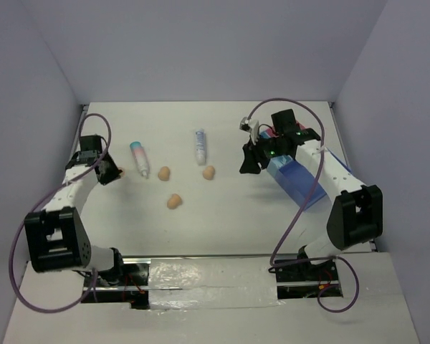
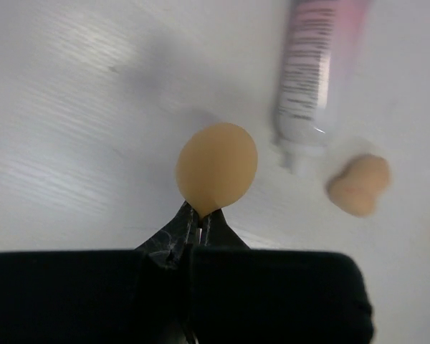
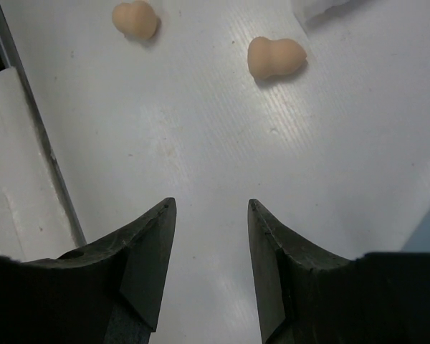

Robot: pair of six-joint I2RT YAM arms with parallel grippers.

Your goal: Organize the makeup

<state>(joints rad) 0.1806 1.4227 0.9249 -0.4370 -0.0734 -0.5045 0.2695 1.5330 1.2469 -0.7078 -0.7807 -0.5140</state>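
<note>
At the left, the left pincer (image 2: pixel 198 221) is squeezed shut on the tip of a peach sponge (image 2: pixel 216 166). Next to it on the table (image 1: pixel 222 222) lies the pink-white tube (image 1: pixel 139 159), then three more sponges (image 1: pixel 164 173) and the white tube (image 1: pixel 200 146). The right pincer (image 3: pixel 211 215) is partly open with nothing in it, beside the blue tray (image 1: pixel 297 183).

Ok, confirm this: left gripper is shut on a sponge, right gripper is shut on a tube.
Not quite. The right gripper is open and holds nothing, as the right wrist view shows. The left gripper is shut on a sponge, as stated.
</note>
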